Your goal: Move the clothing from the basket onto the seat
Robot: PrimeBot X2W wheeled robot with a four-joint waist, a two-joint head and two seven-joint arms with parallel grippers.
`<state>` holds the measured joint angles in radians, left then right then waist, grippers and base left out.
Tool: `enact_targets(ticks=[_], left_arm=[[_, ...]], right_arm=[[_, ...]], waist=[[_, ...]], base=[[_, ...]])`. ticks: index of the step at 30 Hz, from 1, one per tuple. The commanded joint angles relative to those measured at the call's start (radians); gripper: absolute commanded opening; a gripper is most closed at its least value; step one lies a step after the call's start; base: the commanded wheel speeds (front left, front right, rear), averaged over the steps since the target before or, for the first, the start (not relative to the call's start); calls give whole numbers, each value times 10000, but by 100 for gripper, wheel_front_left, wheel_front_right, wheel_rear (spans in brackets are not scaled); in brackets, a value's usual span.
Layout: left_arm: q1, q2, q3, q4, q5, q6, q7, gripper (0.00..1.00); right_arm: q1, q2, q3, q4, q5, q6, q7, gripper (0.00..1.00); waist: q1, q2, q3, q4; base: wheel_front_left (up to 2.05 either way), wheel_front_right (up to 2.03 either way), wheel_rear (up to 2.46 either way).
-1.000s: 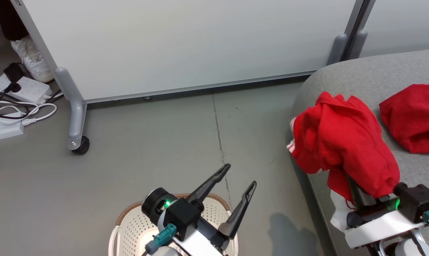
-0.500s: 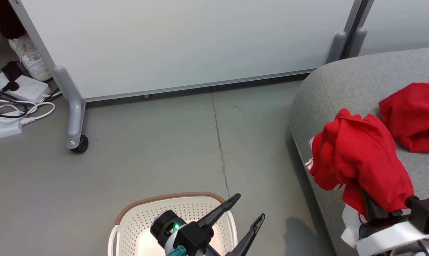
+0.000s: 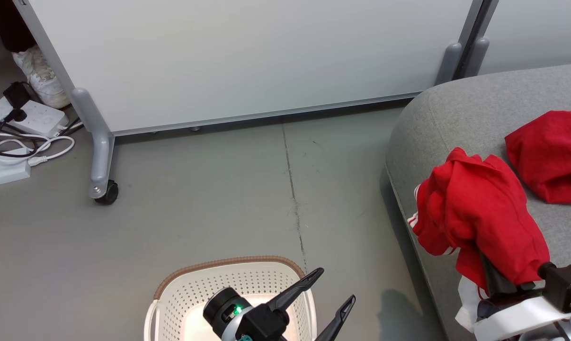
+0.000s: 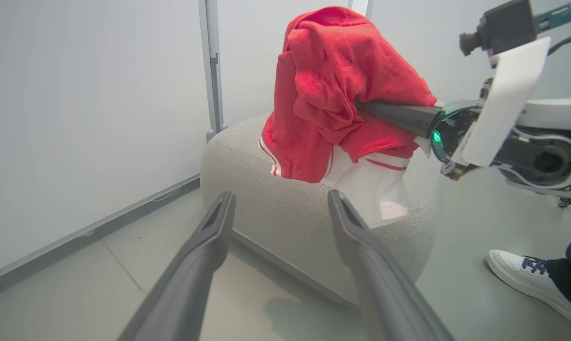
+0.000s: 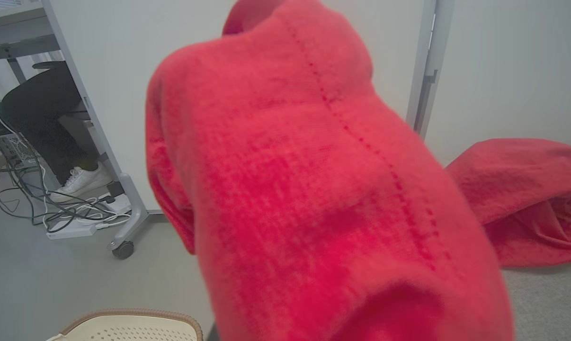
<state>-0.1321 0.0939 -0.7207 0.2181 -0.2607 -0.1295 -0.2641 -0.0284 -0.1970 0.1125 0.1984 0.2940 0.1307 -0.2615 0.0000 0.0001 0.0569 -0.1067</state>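
Note:
My right gripper (image 3: 488,272) is shut on a red garment with white striped trim (image 3: 475,213), which drapes over its fingers and hangs at the near edge of the grey seat (image 3: 456,113). In the left wrist view the striped garment (image 4: 328,85) hangs off a dark right finger (image 4: 394,114) above the seat (image 4: 266,208). A plain red garment (image 3: 550,151) lies on the seat further right. My left gripper (image 3: 336,285) stands open above the white basket (image 3: 228,263), whose visible inside is bare.
A white partition panel on grey caster legs (image 3: 101,156) stands behind the floor. Power strips and cables (image 3: 25,137) and a person's white shoe (image 3: 41,78) lie at the far left. Another shoe (image 4: 517,274) rests on the floor by the seat.
My right gripper has carried the striped garment right and lower, over the seat's edge. My left gripper has drawn back toward the basket. Little has moved in the last half second.

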Motion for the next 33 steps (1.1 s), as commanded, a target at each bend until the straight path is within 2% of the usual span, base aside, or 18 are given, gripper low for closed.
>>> enact_targets(ticks=[1, 20, 26, 33], left_arm=[[34, 48, 24, 16, 67, -15, 0, 100], [-49, 1, 108, 28, 101, -16, 0, 100], [-148, 31, 115, -16, 131, -16, 0, 100], [-348, 90, 85, -38, 218, -16, 1, 100]], right_arm=[[12, -41, -1, -24, -33, 2, -49, 0], [-143, -80, 52, -56, -41, 2, -49, 0], [-298, -55, 40, -161, -64, 2, -49, 0], [-441, 10, 72, -236, -125, 4, -49, 0]], waist=[[0, -1, -1, -2], [0, -1, 79, -264], [0, -1, 248, -780], [0, -1, 537, -1771]], base=[[0, 0, 0], [0, 0, 0], [0, 0, 0], [0, 0, 0]])
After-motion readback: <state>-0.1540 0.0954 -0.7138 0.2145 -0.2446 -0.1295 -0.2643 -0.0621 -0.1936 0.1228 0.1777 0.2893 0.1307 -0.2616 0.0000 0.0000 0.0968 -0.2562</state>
